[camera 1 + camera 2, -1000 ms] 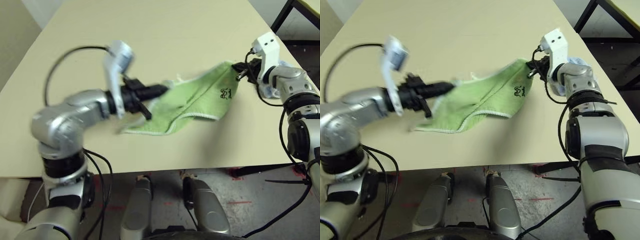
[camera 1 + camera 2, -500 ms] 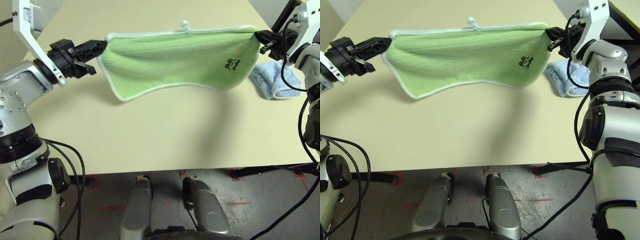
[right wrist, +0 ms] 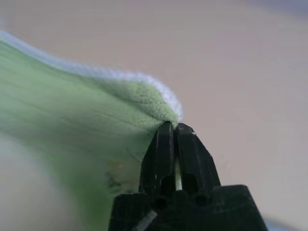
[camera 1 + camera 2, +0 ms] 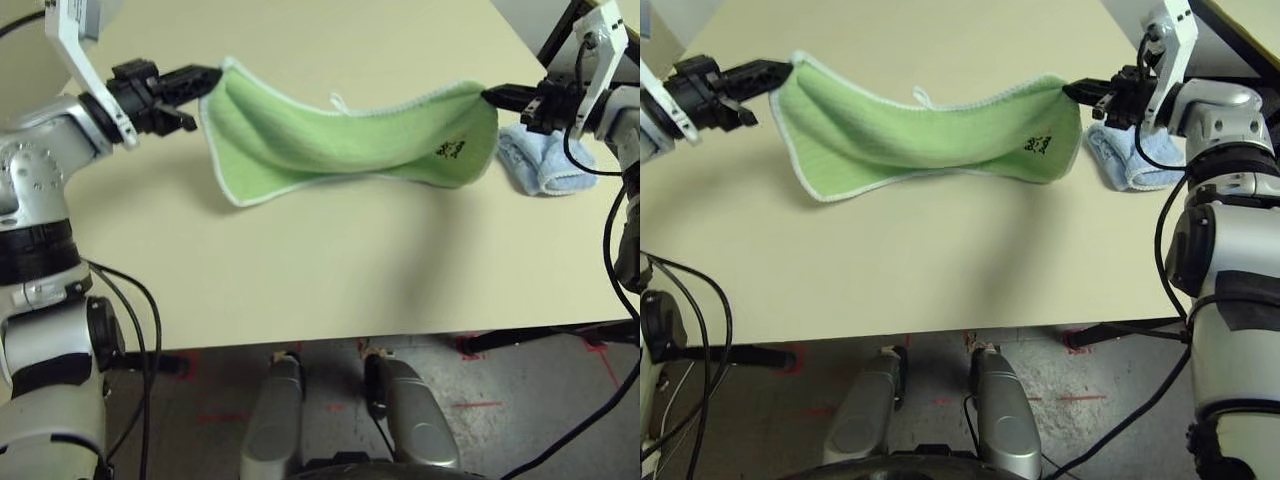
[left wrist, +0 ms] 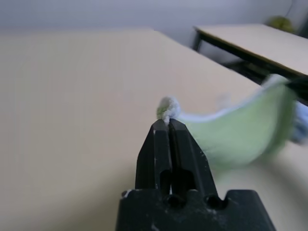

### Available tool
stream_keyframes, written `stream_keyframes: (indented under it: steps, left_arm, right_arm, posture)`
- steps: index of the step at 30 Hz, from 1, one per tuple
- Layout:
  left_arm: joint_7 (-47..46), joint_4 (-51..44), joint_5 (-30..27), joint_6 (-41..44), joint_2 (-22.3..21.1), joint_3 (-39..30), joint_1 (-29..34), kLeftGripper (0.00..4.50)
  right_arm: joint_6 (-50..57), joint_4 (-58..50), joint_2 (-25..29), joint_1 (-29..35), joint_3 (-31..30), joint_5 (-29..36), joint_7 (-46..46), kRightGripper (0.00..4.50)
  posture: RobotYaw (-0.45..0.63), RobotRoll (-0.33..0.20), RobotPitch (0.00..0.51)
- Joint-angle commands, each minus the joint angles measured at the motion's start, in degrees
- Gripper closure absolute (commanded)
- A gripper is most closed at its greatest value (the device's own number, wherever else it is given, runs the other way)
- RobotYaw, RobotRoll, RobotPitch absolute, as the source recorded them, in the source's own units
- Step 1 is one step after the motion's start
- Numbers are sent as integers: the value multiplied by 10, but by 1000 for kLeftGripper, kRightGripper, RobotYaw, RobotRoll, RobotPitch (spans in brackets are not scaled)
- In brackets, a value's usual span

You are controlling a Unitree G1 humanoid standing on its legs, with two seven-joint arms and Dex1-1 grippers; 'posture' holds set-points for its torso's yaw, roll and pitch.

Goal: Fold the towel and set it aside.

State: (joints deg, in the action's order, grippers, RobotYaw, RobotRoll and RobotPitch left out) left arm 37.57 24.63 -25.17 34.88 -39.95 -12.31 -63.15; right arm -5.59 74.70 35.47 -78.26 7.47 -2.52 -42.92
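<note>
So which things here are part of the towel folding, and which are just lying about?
Part of the job:
- towel, stretched in the air between both grippers
- left gripper, pinching one corner
- right gripper, pinching the other corner

Lying about:
- light blue cloth, bunched on the table

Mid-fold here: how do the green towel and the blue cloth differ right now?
The towel is light green with white trim and a black mark; the blue cloth is plain light blue. The towel hangs stretched between the left gripper and the right gripper, each shut on a corner; the blue cloth lies bunched on the table, ungripped. Spread out, the towel looks far wider. Both are soft fabric.
</note>
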Motion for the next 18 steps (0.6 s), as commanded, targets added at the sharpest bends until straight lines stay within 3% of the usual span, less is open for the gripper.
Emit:
stream_keyframes:
  steps: [1, 3, 5, 9, 14, 18]
  left_arm:
    - [-41, 107, 56, -153, 5, -9, -56, 4450]
    - [-50, 136, 65, -212, 5, -20, -66, 4450]
    - [-24, 103, 48, -193, 5, -22, -29, 4450]
    - [45, -116, -19, -66, -1, -5, 171, 4450]
    - [22, -322, -51, 22, 2, -9, 372, 4450]
    - [-1, -409, -81, 80, 12, -15, 450, 4450]
  right_arm:
    - [-41, 7, 0, -42, 28, 9, 118, 4500]
    - [-54, 9, 0, -53, 43, 23, 128, 4500]
    - [-53, 10, 0, -43, 47, 29, 91, 4500]
    - [-44, 2, 2, 34, 44, 42, -54, 4500]
    - [-35, -34, 15, 148, 21, 49, -236, 4500]
    - [-23, -63, 26, 198, 9, 53, -313, 4500]
  posture:
    - [170, 0, 75]
    - [172, 0, 73]
    - [175, 0, 75]
    - [187, 0, 88]
    - [188, 0, 106]
    - [182, 0, 120]
